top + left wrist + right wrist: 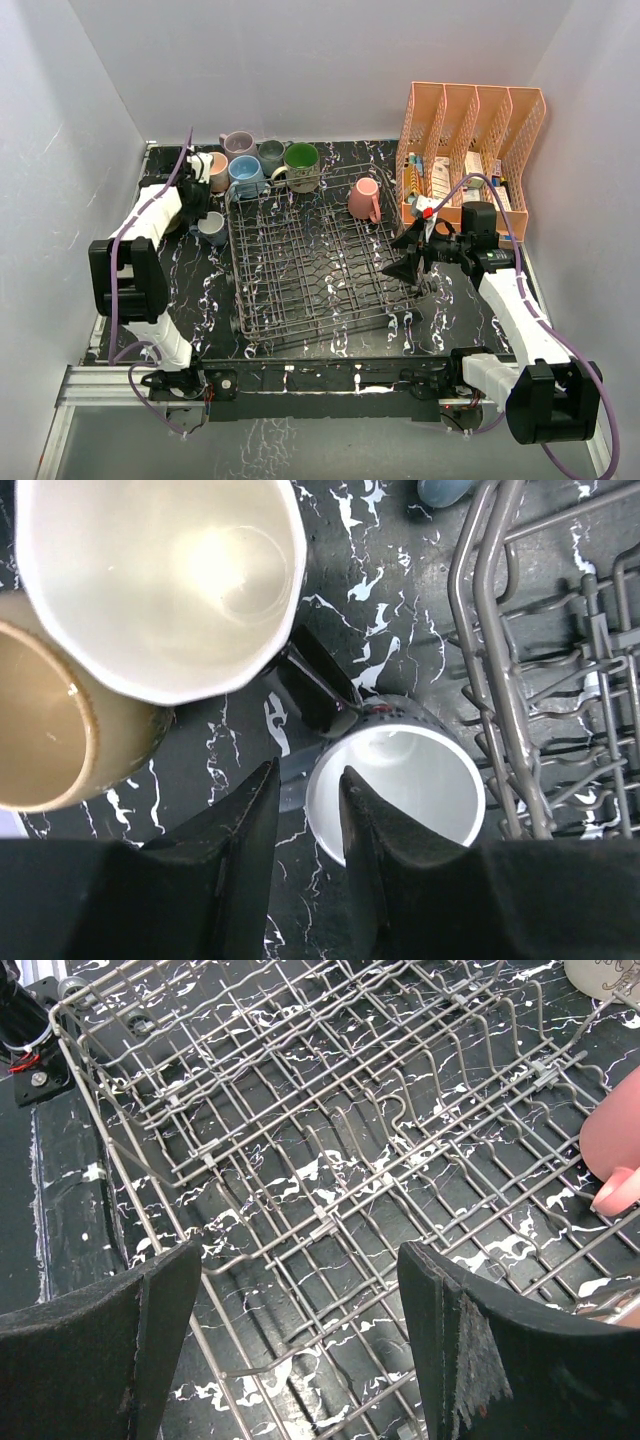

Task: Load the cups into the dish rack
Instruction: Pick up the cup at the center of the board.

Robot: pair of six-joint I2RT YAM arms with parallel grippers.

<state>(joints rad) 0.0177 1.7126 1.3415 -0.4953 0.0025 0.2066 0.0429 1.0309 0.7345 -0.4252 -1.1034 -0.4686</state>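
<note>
Black marbled table [445, 310] is carrying everything. Dish rack [310, 270] is sitting mid-table: a wide wire basket w/ rows of tines, mostly bare. Orange mesh organizer [470, 130] is standing at the far R corner, near the rack but not touching it. L arm is reaching toward the far L corner. R arm is reaching in at the rack's R side.

Cups: the pink cup [364, 197] is sitting inside the rack, far R part, among the tines. The rest are standing on the table outside the rack's far L corner, incl. a mauve cup [237, 143], light blue cup [245, 175] and green-lined cup [300, 165]. The grey cup [211, 228] is standing upright on the table just beside the rack's L wall.

L gripper [308, 780] is closing on the grey cup's rim wall: fingers still a little apart, one inside the white interior, the other outside. In the wrist view a cream cup [150, 580] and a tan cup [50, 730] are overlapping each other, near the grey one.

R gripper [300, 1260] is hovering over the rack's R part w/ fingers spread wide and nothing between them. Only rack wire is showing below, w/ the pink cup off to its R.
</note>
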